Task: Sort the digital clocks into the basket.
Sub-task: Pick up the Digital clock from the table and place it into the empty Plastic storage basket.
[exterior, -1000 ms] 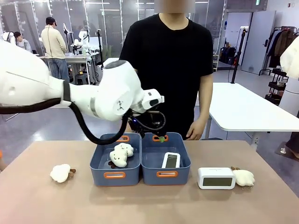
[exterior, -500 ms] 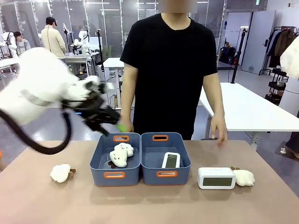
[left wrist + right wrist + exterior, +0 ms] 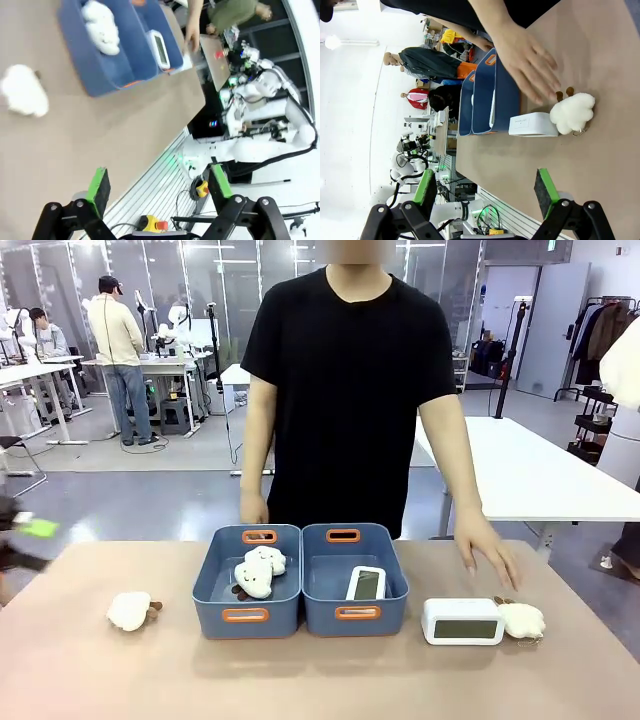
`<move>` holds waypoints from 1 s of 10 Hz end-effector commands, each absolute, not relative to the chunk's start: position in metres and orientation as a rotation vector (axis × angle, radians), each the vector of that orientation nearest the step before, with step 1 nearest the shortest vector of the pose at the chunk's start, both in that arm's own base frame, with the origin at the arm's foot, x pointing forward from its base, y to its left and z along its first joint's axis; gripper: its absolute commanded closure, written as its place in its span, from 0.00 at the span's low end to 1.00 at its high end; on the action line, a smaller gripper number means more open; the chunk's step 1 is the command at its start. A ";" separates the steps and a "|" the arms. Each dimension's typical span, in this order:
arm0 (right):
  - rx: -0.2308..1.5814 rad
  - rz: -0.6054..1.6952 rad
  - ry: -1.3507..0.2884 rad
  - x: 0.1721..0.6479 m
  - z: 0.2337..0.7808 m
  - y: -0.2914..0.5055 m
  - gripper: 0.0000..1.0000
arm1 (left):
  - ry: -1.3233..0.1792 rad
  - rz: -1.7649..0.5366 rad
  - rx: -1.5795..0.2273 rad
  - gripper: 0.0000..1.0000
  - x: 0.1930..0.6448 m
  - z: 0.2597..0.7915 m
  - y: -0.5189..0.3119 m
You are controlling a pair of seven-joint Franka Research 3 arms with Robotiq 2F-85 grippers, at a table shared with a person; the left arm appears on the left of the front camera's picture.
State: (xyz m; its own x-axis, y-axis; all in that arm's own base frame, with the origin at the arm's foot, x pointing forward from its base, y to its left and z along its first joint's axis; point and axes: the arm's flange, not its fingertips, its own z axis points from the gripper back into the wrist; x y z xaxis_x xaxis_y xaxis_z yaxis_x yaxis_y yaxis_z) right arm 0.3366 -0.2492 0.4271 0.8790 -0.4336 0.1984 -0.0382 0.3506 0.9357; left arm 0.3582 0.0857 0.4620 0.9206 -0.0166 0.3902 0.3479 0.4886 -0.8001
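Both grippers are wide open w/ nothing held: L gripper (image 3: 160, 181) past the table (image 3: 300, 680) edge, R gripper (image 3: 485, 192) facing the big clock (image 3: 462, 621). The slim clock (image 3: 366, 584) lies in the R basket (image 3: 320, 616). The big clock is on the table just right of it, against a plush (image 3: 521, 620), w/ the person's hand (image 3: 490, 555) near.

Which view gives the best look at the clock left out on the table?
Front view: the clock faces the camera, screen visible, beside a plush toy. Right wrist view shows it sideways, from one edge. Left wrist view catches just a sliver past the baskets.
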 end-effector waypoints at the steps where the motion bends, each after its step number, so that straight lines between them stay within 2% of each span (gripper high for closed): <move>1: 1.199 -0.257 -0.461 0.336 0.428 -0.248 0.00 | -0.441 -0.143 -1.085 0.00 0.336 0.450 0.146; 4: 1.199 -0.257 -0.461 0.336 0.428 -0.248 0.00 | -0.573 0.060 -1.172 0.00 0.284 0.407 0.260; 5: 1.199 -0.257 -0.461 0.336 0.428 -0.248 0.00 | -0.575 0.092 -1.178 0.00 0.279 0.397 0.278; 7: 1.199 -0.257 -0.461 0.336 0.428 -0.248 0.00 | -0.583 0.230 -1.134 0.00 0.278 0.377 0.300; 8: 1.199 -0.257 -0.461 0.336 0.428 -0.248 0.00 | -0.567 0.153 -1.142 0.00 0.258 0.391 0.280; 10: 1.199 -0.257 -0.461 0.336 0.428 -0.248 0.00 | -0.567 0.153 -1.142 0.00 0.258 0.391 0.280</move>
